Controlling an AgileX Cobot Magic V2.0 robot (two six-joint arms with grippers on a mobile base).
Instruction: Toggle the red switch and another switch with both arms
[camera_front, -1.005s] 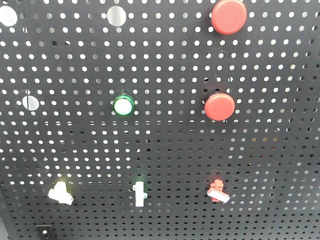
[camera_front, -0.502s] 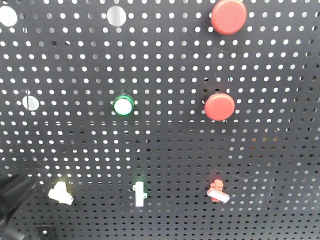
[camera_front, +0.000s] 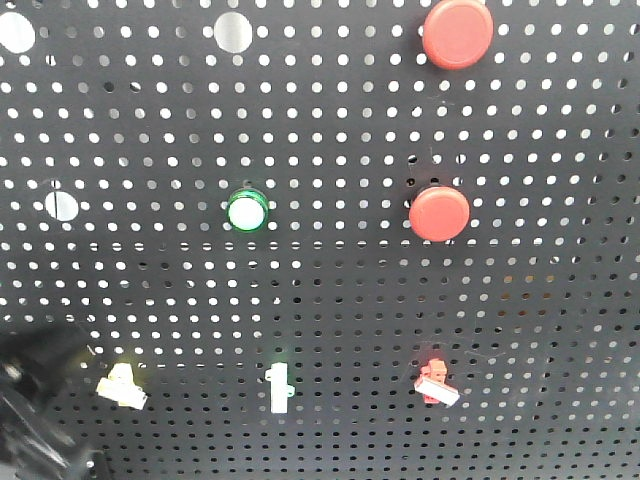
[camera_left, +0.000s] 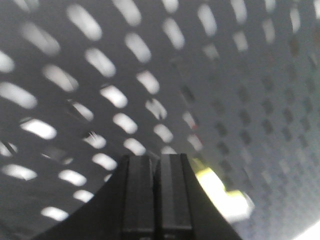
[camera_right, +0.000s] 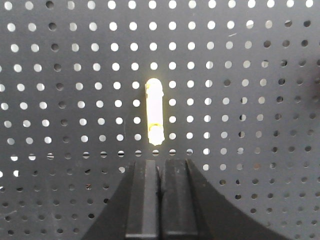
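1. Low on the right of the black pegboard (camera_front: 330, 300): red switch (camera_front: 436, 382), lever tip slanted down to the right. Nothing touching it or near it in the front view.
2. Same row, far left: other switch (camera_front: 122, 385), a white lever on a pale yellow base, also slanted. Appears in the left wrist view as a bright yellowish blur (camera_left: 220, 192) just right of the fingertips.
3. Left gripper (camera_left: 156, 162): fingers pressed together, nothing between them. Looms as a dark shape (camera_front: 55, 365) just beside the yellow-based lever in the front view; too blurred to tell contact. Closed, probably, to make one stiff tip for nudging a small lever rather than pinching it.
4. Right gripper (camera_right: 160, 167): fingers likewise together and empty. Hangs well back from the board, outside the front view. Lines up in its own camera with a straight white toggle (camera_right: 155, 111), not the red one, which is absent there. Calls, by judgement, for a sideways shift toward the red switch before any push.
5. Between the two task switches: that straight white toggle (camera_front: 279, 388), probably the same one. Above: green-ringed button (camera_front: 246, 211), lower red push button (camera_front: 439, 212), upper red push button (camera_front: 458, 32). No part of the job.
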